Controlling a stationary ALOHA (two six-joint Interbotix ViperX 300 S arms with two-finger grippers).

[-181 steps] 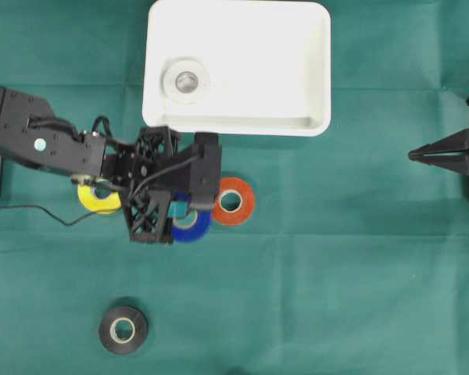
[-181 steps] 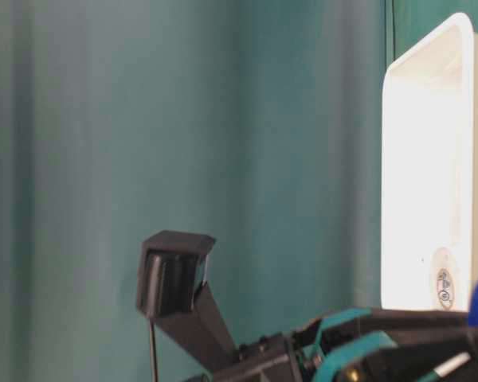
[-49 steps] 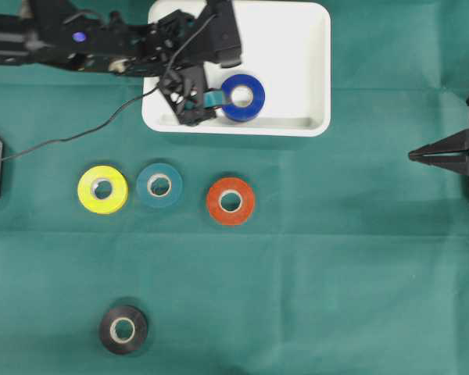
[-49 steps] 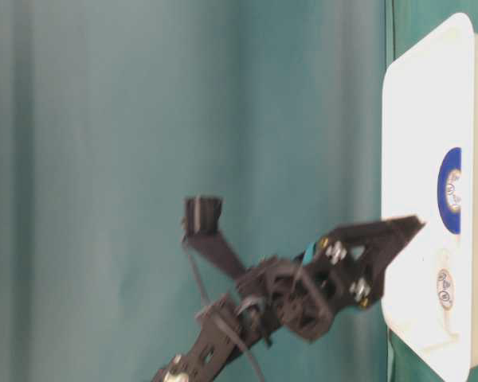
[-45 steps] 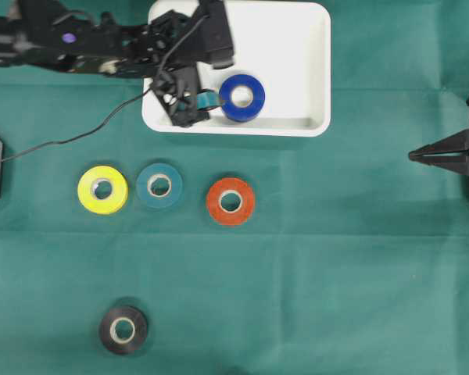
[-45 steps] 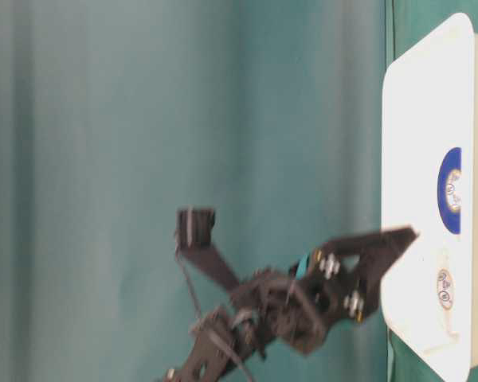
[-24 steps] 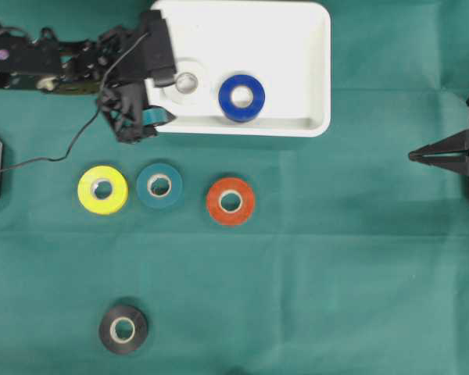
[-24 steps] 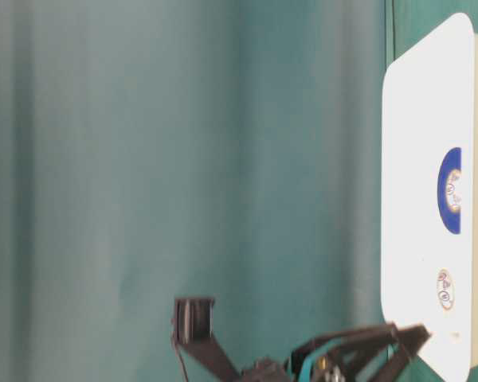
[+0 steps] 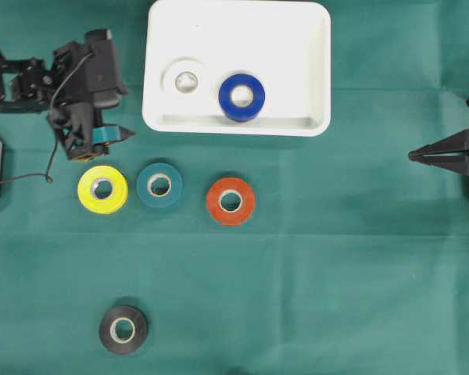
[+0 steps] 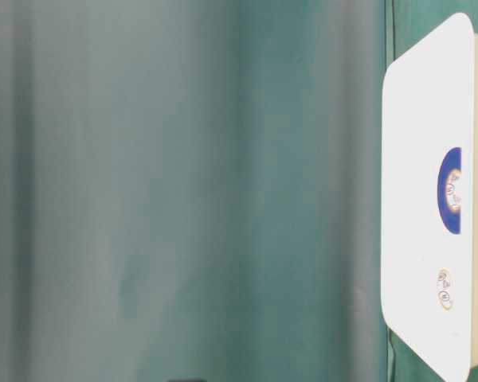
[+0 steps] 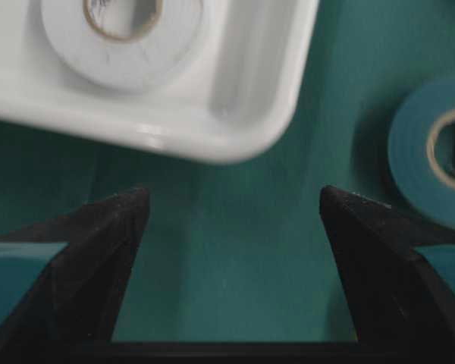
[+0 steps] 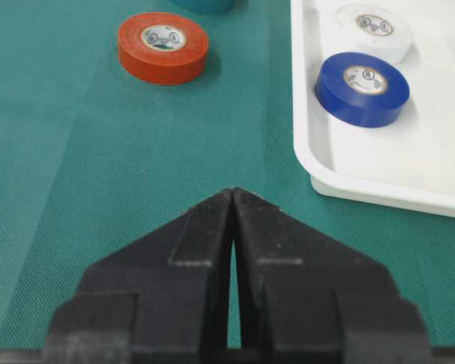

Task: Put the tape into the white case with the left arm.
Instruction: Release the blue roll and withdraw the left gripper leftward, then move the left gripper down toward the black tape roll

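A: Two rolls lie inside the white case [image 9: 297, 47], which sits at twelve o'clock on the green cloth [image 9: 336, 266]: a white tape roll [image 9: 186, 80] and, just beside it at its three o'clock, a blue tape roll [image 9: 241, 97]. Both rest near the case's six o'clock wall.

B: And the arms?

A: The left arm [image 9: 31, 78] is at ten o'clock, outside the case. The left gripper [image 11: 231, 220] hangs over bare cloth with its jaws spread wide and nothing between them. The right gripper [image 12: 233, 205] sits at three o'clock, well apart from everything, its jaws pressed together on nothing.

B: What lies loose on the cloth?

A: Four rolls. Near the centre, in a row running from nine to three o'clock: a yellow tape roll [image 9: 102, 190], a teal tape roll [image 9: 159, 185] just beside it, then an orange tape roll [image 9: 230, 201]. A black tape roll [image 9: 123, 330] lies alone at seven o'clock. A thin black cable [image 9: 31, 178] trails beside the left arm.
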